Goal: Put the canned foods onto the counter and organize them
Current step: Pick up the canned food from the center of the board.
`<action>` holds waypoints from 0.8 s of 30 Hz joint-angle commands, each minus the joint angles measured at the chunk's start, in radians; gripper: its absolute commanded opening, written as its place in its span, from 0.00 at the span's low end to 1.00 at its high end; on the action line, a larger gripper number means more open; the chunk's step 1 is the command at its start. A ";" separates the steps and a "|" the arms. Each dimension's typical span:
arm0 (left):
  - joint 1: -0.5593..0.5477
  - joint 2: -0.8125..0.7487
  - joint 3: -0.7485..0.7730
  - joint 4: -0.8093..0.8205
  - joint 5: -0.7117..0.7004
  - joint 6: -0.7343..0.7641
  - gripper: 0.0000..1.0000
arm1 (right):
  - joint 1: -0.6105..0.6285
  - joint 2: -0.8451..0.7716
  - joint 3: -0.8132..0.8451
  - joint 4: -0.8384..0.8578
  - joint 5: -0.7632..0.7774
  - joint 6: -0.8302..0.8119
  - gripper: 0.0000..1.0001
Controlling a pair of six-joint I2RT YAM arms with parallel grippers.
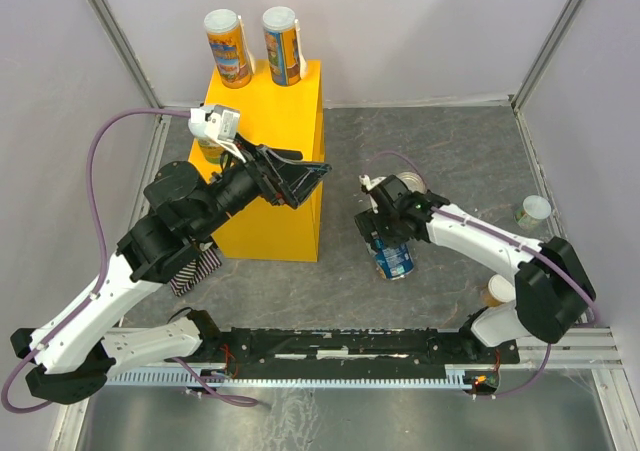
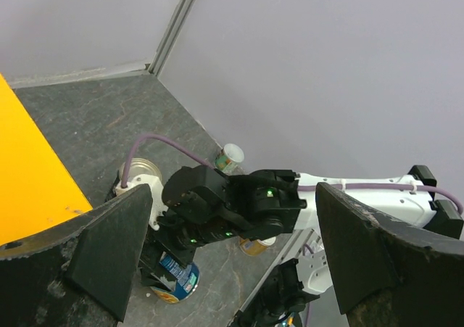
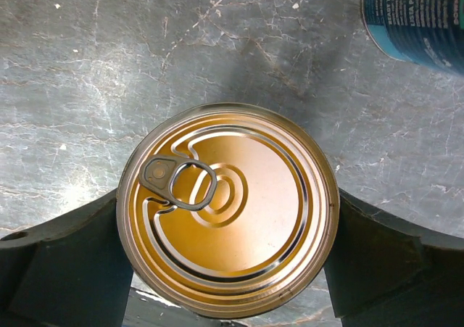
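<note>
The yellow counter point(image 1: 270, 206) stands at the back left; it also shows in the left wrist view point(image 2: 29, 175). Two orange-labelled cans with white lids point(image 1: 227, 46) point(image 1: 283, 44) stand on its far end. A third can point(image 1: 209, 152) is mostly hidden behind my left wrist. My left gripper point(image 1: 305, 179) point(image 2: 239, 254) is open and empty over the counter's right edge. My right gripper point(image 1: 385, 233) point(image 3: 228, 269) is shut on a blue-labelled can point(image 1: 396, 260) point(image 2: 174, 272) with a pull-tab top point(image 3: 228, 211), on the floor right of the counter.
A silver-topped can point(image 1: 409, 186) point(image 2: 142, 172) with a teal label point(image 3: 417, 15) stands just behind my right gripper. A green can point(image 1: 533, 211) point(image 2: 230, 156) stands by the right wall. An orange can point(image 1: 495, 291) stands by my right arm's base. A striped cloth point(image 1: 195, 269) lies under my left arm.
</note>
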 commanded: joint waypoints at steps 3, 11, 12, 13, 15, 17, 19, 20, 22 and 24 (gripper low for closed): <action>0.001 -0.027 0.019 0.039 -0.040 0.013 1.00 | 0.002 -0.153 -0.038 0.145 0.017 0.041 0.02; 0.001 -0.043 0.008 0.046 -0.073 0.005 1.00 | 0.003 -0.258 -0.046 0.151 0.041 0.038 0.02; 0.001 -0.044 0.007 0.047 -0.078 0.004 1.00 | 0.004 -0.269 -0.041 0.146 0.047 0.036 0.02; 0.001 -0.046 0.006 0.046 -0.082 0.003 1.00 | 0.004 -0.282 -0.032 0.137 0.051 0.033 0.02; 0.001 -0.049 0.006 0.045 -0.094 0.001 1.00 | 0.005 -0.304 -0.005 0.118 0.067 0.028 0.02; 0.001 -0.055 0.006 0.045 -0.106 0.002 1.00 | 0.004 -0.325 0.026 0.101 0.080 0.020 0.02; 0.001 -0.061 0.006 0.043 -0.123 0.004 1.00 | 0.005 -0.345 0.066 0.084 0.094 0.013 0.02; 0.001 -0.065 0.004 0.044 -0.130 0.004 1.00 | 0.004 -0.354 0.087 0.077 0.101 0.009 0.01; 0.002 -0.070 0.005 0.043 -0.144 0.004 1.00 | 0.004 -0.368 0.130 0.067 0.113 0.003 0.02; 0.002 -0.077 0.006 0.040 -0.158 0.004 1.00 | 0.004 -0.375 0.178 0.058 0.117 -0.005 0.02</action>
